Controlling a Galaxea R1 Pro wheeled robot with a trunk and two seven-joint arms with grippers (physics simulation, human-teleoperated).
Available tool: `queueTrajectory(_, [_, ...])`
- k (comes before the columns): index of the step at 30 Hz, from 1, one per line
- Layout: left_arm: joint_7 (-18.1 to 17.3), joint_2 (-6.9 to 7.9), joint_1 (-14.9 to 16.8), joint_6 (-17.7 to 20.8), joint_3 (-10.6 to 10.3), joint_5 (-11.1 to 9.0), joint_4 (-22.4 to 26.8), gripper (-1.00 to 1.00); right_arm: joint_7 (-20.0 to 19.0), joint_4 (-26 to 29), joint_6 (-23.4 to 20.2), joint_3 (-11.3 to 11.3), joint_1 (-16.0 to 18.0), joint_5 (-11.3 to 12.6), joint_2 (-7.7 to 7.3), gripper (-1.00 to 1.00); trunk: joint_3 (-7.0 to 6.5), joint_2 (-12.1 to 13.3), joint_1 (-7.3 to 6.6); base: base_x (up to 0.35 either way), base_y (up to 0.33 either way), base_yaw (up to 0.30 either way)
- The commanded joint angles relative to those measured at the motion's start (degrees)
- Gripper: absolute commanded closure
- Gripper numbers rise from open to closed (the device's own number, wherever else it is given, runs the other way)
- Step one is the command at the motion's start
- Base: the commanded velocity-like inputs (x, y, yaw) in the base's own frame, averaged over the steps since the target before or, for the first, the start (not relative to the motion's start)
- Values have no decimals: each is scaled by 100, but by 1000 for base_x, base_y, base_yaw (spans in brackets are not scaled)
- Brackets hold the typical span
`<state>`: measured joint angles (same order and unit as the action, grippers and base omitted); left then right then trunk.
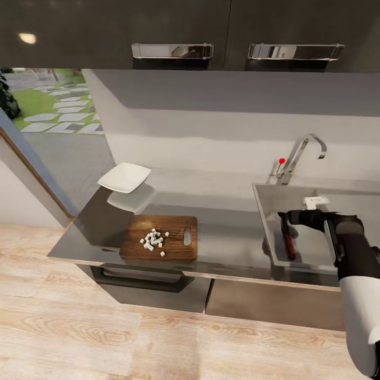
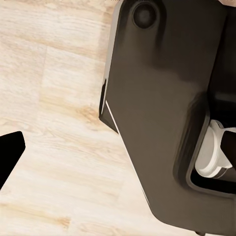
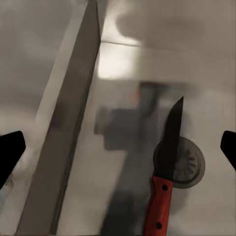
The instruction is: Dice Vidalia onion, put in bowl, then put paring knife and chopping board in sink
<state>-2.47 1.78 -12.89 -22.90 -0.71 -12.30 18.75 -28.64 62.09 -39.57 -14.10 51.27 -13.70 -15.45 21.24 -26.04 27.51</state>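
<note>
Knife first: the paring knife (image 3: 164,172) lies flat on the floor of the sink (image 1: 266,208), its dark blade crossing the round drain (image 3: 184,162) and its red handle pointing toward the basin's near wall; in the head view it shows as a dark and red sliver (image 1: 289,240) in the left part of the basin. The right tool (image 1: 285,216) hangs above it, reaching in from the robot's right on a black and white arm; its fingers (image 3: 10,152) are spread wide at the two edges of the right wrist view with nothing between them, clear of the knife. The chopping board (image 1: 174,235) rests on the grey worktop (image 1: 227,240) left of the sink, near the front edge, with its handle slot toward the sink and a small heap of white diced onion (image 1: 153,240) on its middle. The white bowl (image 1: 124,177) stands behind the board toward the far left end of the worktop, apart from the board. A curved chrome faucet (image 1: 303,153) with a red knob rises behind the sink. The left tool's two visible fingertips are spread wide, one of them over the pale wooden floor (image 2: 54,98) beside the robot's dark body.
</note>
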Motion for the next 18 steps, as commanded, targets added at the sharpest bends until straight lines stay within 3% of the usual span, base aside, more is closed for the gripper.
queueTrajectory(1, [-26,4,-3,-4,-8,-53,13,-100,-191,55,-25,-11,2,-70,-3,-100,8,-9,3,0,0,0])
queueTrajectory(9, [-31,7,-3,-12,-8,-53,158,-100,-407,130,-41,-13,-2,-89,-4,-100,8,-9,3,0,0,0])
queueTrajectory(18, [-17,11,-3,6,-60,-49,1240,-100,-414,111,-35,-6,-3,-93,3,-100,8,-9,3,0,0,0])
